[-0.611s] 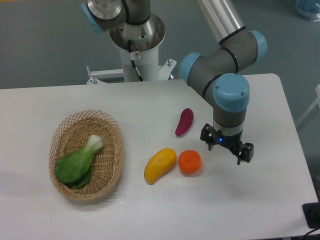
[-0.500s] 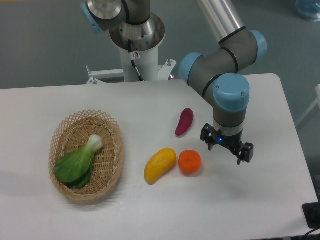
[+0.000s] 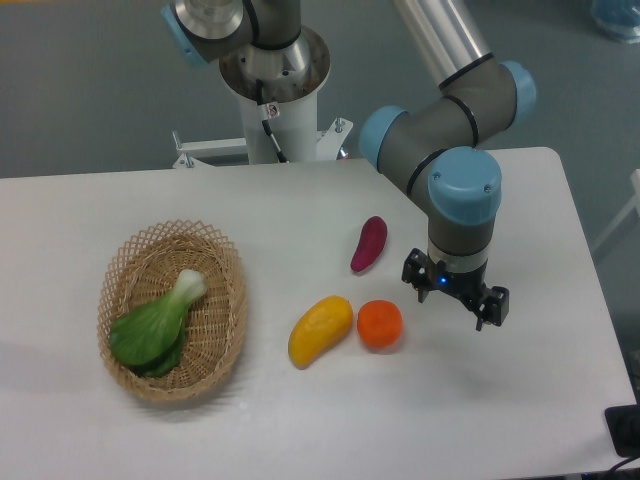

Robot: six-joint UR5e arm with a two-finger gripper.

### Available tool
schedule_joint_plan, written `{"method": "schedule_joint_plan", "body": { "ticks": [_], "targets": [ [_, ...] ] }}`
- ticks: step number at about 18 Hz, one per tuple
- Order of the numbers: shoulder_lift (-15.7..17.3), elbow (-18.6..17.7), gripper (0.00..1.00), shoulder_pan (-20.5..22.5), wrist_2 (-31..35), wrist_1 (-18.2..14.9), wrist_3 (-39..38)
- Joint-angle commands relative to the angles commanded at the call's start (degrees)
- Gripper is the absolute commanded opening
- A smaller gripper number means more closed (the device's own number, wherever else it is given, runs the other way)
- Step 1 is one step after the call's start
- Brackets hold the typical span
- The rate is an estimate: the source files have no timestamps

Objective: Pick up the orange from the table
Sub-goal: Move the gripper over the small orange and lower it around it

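Note:
The orange (image 3: 380, 324) is a small round bright orange fruit. It lies on the white table (image 3: 520, 400) just right of centre, close to a yellow-orange mango-shaped fruit. My gripper (image 3: 456, 297) hangs above the table to the right of the orange, apart from it. Its two dark fingers point down, spread open, with nothing between them.
A yellow-orange mango-shaped fruit (image 3: 320, 330) lies left of the orange. A purple eggplant-like fruit (image 3: 368, 244) lies behind it. An oval wicker basket (image 3: 225, 345) at the left holds a green bok choy (image 3: 157, 325). The robot base (image 3: 272, 90) stands at the back.
The gripper has shifted very slightly to the right. Nothing else has moved.

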Motion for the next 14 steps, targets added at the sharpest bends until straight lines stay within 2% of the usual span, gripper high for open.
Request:
{"method": "schedule_joint_plan", "body": {
  "ticks": [5, 14],
  "targets": [
    [-0.9, -1.3, 1.00, -0.3, 0.4, 0.3, -0.4],
    [-0.9, -6.9, 1.00, -2.9, -0.3, 0.6, 0.9]
  ]
}}
